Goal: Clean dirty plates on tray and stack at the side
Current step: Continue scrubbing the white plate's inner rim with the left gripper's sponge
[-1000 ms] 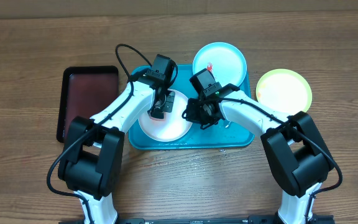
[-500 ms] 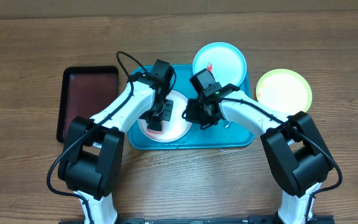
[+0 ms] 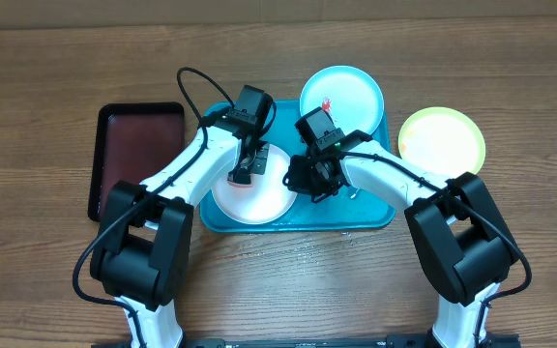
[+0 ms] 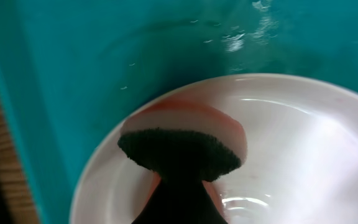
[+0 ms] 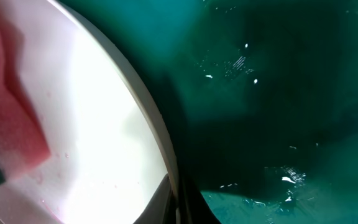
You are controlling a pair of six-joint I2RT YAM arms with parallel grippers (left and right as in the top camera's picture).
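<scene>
White plate [image 3: 259, 198] lies in the left half of the turquoise tray [image 3: 370, 208], w/ both arms over it. Left gripper [image 3: 242, 172] is clamped on a sponge [image 4: 182, 140], pink w/ a dark green scrub side, pressed onto the plate's far-left part. Plate surface looks wet and glossy there.

Right gripper [image 3: 305, 180] sits at the plate's right rim. In the right wrist view the rim runs down btwn its fingers, one each side, pinched on it. Water drops [image 5: 241, 62] dot the tray floor nearby.

Cyan plate [image 3: 341, 92] overlaps the tray's far rim and has a small red smear [image 3: 326, 101] on its left part. Yellow-green plate [image 3: 441, 143] is on the table [image 3: 46, 58], just beside the tray's right rim. Black tray [image 3: 135, 159] w/ dark-red inside lies left of the turquoise one, near but apart.
</scene>
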